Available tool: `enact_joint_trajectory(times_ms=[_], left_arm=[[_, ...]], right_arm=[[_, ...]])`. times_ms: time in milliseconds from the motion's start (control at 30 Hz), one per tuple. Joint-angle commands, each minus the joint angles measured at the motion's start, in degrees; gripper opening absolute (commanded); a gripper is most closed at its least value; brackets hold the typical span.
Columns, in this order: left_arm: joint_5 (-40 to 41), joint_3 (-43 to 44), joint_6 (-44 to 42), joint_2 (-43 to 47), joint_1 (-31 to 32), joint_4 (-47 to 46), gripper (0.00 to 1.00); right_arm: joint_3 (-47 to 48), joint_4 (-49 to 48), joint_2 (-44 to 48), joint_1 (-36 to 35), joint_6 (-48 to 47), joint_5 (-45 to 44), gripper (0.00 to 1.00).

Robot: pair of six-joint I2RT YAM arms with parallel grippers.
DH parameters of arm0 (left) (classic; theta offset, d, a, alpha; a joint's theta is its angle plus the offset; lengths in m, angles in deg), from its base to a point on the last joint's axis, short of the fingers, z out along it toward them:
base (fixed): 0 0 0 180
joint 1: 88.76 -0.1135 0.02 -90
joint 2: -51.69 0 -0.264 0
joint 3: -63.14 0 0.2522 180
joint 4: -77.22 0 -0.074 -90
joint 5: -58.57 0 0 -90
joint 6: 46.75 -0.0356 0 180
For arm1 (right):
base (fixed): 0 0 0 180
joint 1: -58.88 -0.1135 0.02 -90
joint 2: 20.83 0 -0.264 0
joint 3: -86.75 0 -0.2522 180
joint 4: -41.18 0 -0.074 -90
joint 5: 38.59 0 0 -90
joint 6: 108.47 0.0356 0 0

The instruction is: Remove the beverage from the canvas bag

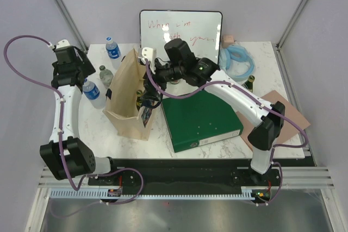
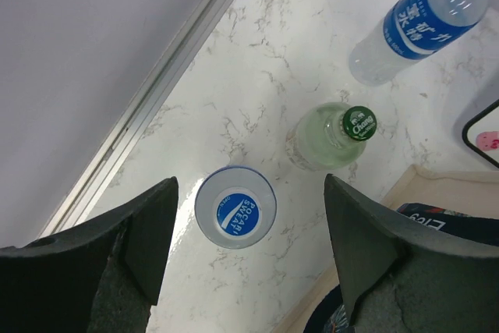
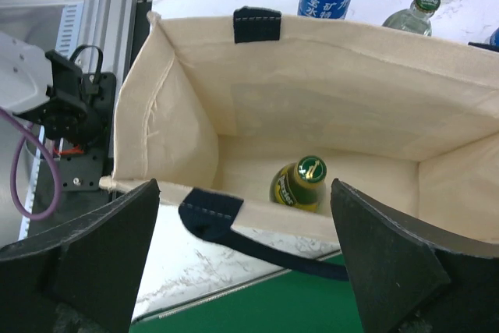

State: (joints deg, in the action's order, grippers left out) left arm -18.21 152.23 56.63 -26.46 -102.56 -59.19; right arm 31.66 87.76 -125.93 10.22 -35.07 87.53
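Note:
The beige canvas bag point(image 1: 128, 95) stands upright left of centre, mouth open; the right wrist view looks down into it point(image 3: 312, 91). A green glass bottle point(image 3: 300, 182) with a green and gold cap stands inside on the bag's floor. My right gripper point(image 3: 245, 255) is open and empty, just above the bag's near rim and dark strap point(image 3: 210, 212); from above it hovers at the bag's right side point(image 1: 152, 74). My left gripper point(image 2: 248, 251) is open and empty, high over the left table edge point(image 1: 70, 61), above a Pocari Sweat bottle point(image 2: 235, 207).
Left of the bag stand a blue-label water bottle point(image 1: 112, 48), a small green-capped bottle point(image 1: 105, 75) and the Pocari Sweat bottle point(image 1: 92, 92). A green binder point(image 1: 201, 118) lies right of the bag. A whiteboard point(image 1: 180, 28), blue tubing point(image 1: 237, 61) and a brown board point(image 1: 283, 115) sit behind and to the right.

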Motion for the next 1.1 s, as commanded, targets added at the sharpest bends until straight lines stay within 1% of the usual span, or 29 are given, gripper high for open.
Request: enact_joint_trajectory(times_ms=[0, 33, 67, 133, 233, 333, 367, 433, 467, 567, 667, 800, 933, 1033, 1067], left_arm=[[-3.36, 2.72, 1.11, 6.07, -0.52, 1.80, 0.83], [-4.59, 2.63, 2.42, 6.95, -0.35, 2.77, 0.84], [-8.17, 2.54, 3.13, 8.70, -0.35, 3.48, 0.85], [-11.09, 1.49, 5.32, 10.38, -0.44, 5.58, 0.87], [-16.54, -1.23, 7.17, 14.77, -0.52, 7.08, 0.88], [-21.37, -3.43, 8.49, 18.73, -0.52, 8.66, 0.88], [-22.08, -4.39, 8.93, 19.52, -0.44, 9.11, 0.88], [-24.62, -5.63, 10.25, 22.24, -0.43, 9.81, 0.88], [-25.25, -7.29, 10.69, 23.21, -0.35, 10.16, 0.88], [-27.10, -10.89, 12.01, 26.72, -0.35, 10.95, 0.88], [-27.27, -13.71, 12.36, 29.36, -0.35, 12.27, 0.88], [-28.59, -15.56, 12.63, 31.83, -0.35, 13.41, 0.88], [-29.82, -16.71, 12.89, 33.23, -0.35, 14.03, 0.88], [-30.61, -17.32, 13.33, 33.76, -0.43, 14.21, 0.88], [-30.70, -17.67, 13.59, 34.03, -0.44, 14.21, 0.88]], right_arm=[[11.26, 3.29, -5.19, -1.17, 5.52, -1.93, 0.98], [13.37, 6.44, -7.99, -1.34, 5.96, -2.28, 0.98], [16.87, 7.69, -9.15, -1.35, 6.40, -2.89, 0.98], [18.57, 9.62, -11.43, -1.78, 7.02, -4.21, 0.98], [19.27, 9.90, -12.93, -2.40, 7.46, -7.28, 0.97], [19.89, 10.34, -14.52, -2.93, 7.81, -10.44, 0.92], [20.15, 10.34, -14.87, -3.36, 7.72, -11.59, 0.87], [20.42, 10.60, -16.01, -3.98, 7.29, -15.28, 0.84], [20.51, 10.69, -16.36, -4.33, 7.20, -16.25, 0.79], [20.59, 10.86, -17.68, -5.03, 6.67, -20.38, 0.72], [20.68, 10.86, -18.91, -5.30, 5.97, -23.81, 0.67], [20.33, 10.86, -20.23, -5.39, 5.26, -27.06, 0.65], [20.15, 10.78, -21.20, -5.30, 4.74, -28.03, 0.62], [20.33, 10.86, -22.08, -5.30, 4.30, -28.21, 0.57], [20.24, 10.86, -22.34, -5.47, 4.30, -28.12, 0.54]])
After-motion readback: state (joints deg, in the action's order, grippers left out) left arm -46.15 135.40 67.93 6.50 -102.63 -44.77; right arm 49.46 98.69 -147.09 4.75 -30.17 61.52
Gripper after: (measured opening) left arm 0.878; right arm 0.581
